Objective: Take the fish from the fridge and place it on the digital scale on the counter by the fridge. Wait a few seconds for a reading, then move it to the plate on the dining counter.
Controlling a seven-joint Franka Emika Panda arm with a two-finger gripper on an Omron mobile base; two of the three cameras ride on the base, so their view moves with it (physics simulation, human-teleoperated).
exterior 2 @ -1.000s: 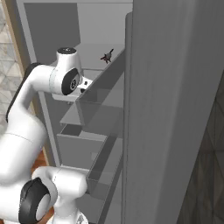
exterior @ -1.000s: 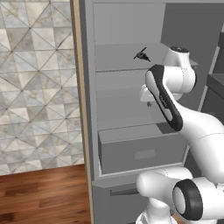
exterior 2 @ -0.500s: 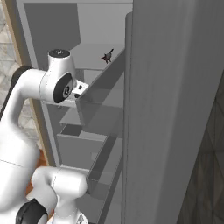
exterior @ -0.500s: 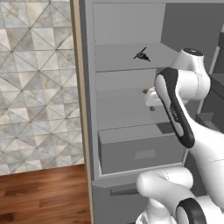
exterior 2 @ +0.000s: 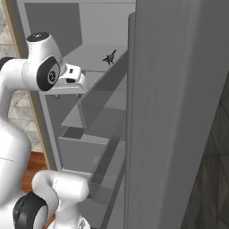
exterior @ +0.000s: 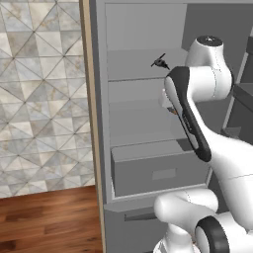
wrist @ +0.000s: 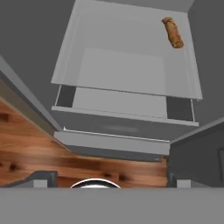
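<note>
One fish, small, dark and spiky, lies on the upper shelf of the open fridge, near that shelf's right part in the left base view; the right base view shows the same fish around the middle of the shelf's depth, clear of the fridge's inner wall. Nothing touches it. One pincer is present, seen from the hand view as two dark finger tips standing far apart at the bottom corners, so it is wide open and holds nothing. The hand points downward, below the level of the fish's shelf and on the near, open side of the fridge, so the fish sits above and beyond it, well apart. Looking along the pincer, the hand view shows one pale grey shelf carrying a single brown oblong food item near its far right corner, and beneath it one grey drawer, pulled out a little. In the left base view the same drawer sits under two pale shelves. One white arm rises in front of the fridge. Beside the fridge stand a beige wooden panel and a tiled wall, above a reddish wood floor.
</note>
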